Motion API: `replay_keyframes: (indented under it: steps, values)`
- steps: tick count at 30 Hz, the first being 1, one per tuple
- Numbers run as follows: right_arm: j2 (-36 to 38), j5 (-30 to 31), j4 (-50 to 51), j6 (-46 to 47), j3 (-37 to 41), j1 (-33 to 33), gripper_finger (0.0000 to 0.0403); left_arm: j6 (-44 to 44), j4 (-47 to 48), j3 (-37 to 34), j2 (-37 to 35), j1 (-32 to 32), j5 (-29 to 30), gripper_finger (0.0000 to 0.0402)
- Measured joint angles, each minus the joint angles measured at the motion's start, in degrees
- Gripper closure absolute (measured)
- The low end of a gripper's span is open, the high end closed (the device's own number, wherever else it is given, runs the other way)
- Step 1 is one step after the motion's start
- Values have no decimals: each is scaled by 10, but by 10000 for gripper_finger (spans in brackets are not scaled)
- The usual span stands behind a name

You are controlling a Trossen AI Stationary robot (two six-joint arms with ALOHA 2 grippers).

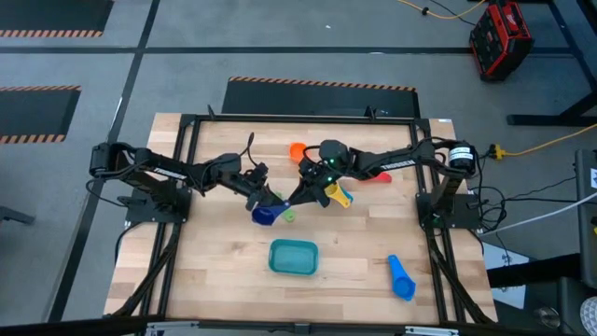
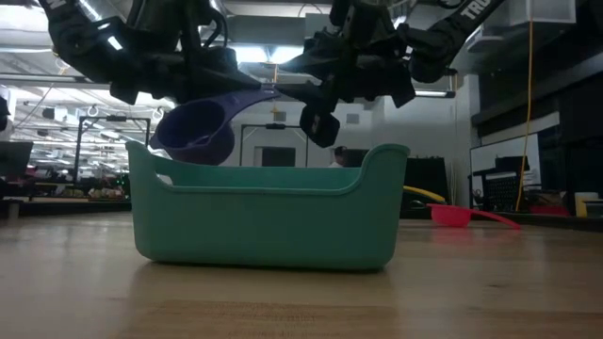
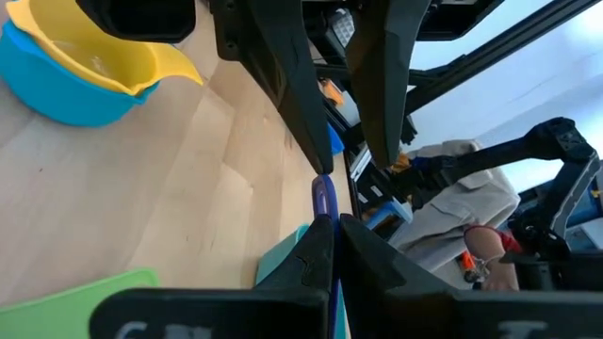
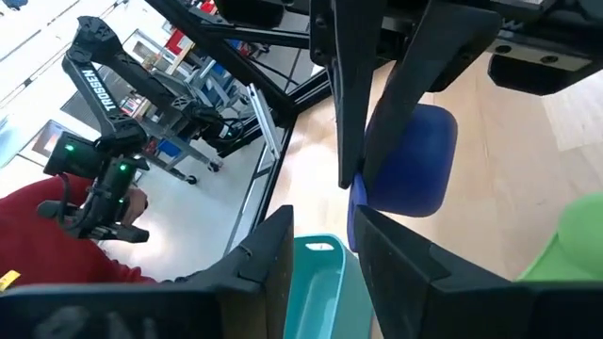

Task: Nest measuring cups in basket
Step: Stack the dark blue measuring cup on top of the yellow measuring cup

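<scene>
The dark blue measuring cup (image 1: 264, 216) hangs in the air behind the teal basket (image 1: 276, 248), held by my left gripper (image 1: 264, 198). My right gripper (image 1: 297, 191) is open, and the free end of the cup's handle (image 4: 355, 209) stands between its fingers. The green cup (image 1: 287, 216) lies on the table under the arms. The yellow cup sits nested in the light blue cup (image 1: 340, 194) to the right. The orange cup (image 1: 297, 148) and red cup (image 1: 382, 176) lie farther back, and the blue cup (image 1: 401, 278) lies near right. My left gripper pinches the dark blue cup's flat handle (image 3: 323, 200) between its two fingers, which lie along the handle. The cup is lifted clear (image 2: 196, 134), its bowl hanging lower than the handle. My right gripper is open; the handle end is close against one finger (image 4: 396, 254), and I cannot tell whether they touch.
The basket (image 2: 264, 217) stands toward the near edge at the table's middle with nothing in it. Bare wood lies on both sides of it. A black frame borders the table. People stand beyond the table in the wrist views.
</scene>
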State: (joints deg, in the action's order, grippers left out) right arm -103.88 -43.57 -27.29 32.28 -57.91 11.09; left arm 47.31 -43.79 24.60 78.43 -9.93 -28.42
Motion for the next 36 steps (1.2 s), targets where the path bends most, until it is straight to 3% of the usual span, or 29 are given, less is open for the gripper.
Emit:
replay_keyframes:
  steps: [36]
  values:
    - [-1, 64, 23, -15, 1, -27, 289, -1, 0, 1, 0, 12, 41, 399]
